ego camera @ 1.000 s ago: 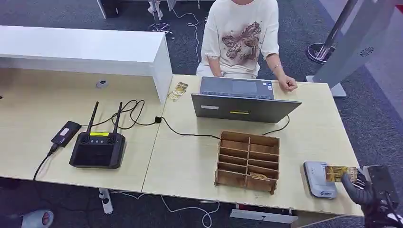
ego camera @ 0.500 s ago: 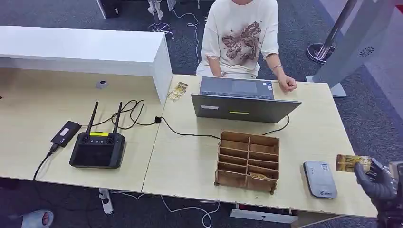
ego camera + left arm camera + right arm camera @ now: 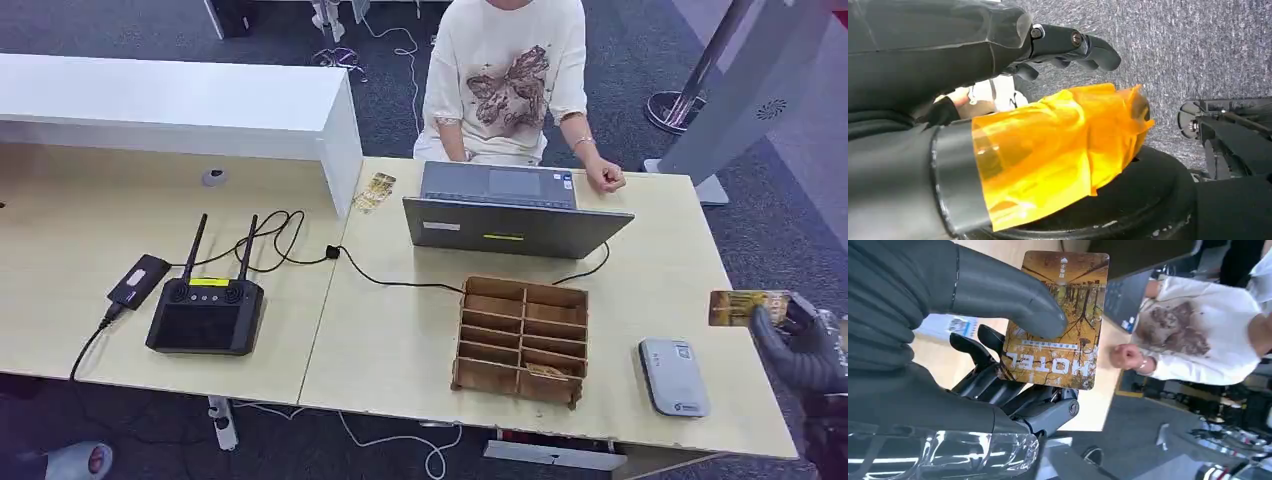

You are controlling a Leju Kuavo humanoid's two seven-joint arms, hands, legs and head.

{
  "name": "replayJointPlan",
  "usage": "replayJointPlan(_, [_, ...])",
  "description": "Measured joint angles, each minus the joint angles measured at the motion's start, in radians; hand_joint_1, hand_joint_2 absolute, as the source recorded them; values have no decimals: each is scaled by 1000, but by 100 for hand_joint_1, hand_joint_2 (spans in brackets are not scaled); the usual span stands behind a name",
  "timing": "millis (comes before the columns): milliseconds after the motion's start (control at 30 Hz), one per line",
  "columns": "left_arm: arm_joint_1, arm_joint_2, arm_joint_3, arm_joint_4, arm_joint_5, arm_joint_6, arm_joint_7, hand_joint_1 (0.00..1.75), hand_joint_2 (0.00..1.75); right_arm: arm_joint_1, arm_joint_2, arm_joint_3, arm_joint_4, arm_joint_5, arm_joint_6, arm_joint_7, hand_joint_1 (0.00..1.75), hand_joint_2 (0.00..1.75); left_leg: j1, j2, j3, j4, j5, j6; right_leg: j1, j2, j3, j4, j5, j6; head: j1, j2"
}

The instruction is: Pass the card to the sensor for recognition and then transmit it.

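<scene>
Right then, your right hand (image 3: 800, 345) pinched the card (image 3: 745, 306) between thumb and fingers, holding it in the air beyond the sensor (image 3: 673, 376), off the table (image 3: 400, 340) edge and apart from the sensor. Your left hand (image 3: 1068, 47) hung over carpet, fingers curled; it held nothing.

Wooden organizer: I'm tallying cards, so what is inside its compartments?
The wooden organizer shows one yellowish card in a front-row compartment; the others look empty. Its walls hide the compartment floors nearest the camera.
</scene>
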State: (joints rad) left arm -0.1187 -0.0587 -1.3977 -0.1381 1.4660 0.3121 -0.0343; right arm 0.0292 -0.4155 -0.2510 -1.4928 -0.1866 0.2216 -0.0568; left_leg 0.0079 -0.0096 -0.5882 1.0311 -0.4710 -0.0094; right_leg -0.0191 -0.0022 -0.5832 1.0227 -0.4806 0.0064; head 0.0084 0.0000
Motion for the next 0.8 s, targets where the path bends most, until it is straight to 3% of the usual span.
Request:
replayJointPlan(200, [-3,0,0,0,9,2,-7,0,0,-86,-62,72,-51,-37,-27,12,175,175,0,-1,0,0,1,0,0,-1,0,0,0,0,0,0])
replayJointPlan(533, [-4,0,0,0,13,3,-10,0,0,-174,-111,146,-69,-41,-47,19,175,175,0,0,-1,0,1,0,0,0,0,0,0,0,0,0])
replayJointPlan(700, [-7,-2,0,0,14,5,-10,0,0,-327,-123,253,-54,98,-112,34,175,175,0,1,-1,0,1,-1,0,1,0,1,1,0,0,0])
replayJointPlan(800, [-10,-3,0,0,12,5,-3,0,0,-453,-115,356,-14,221,-156,57,175,175,0,2,0,0,2,-1,0,2,0,1,2,-1,0,0])
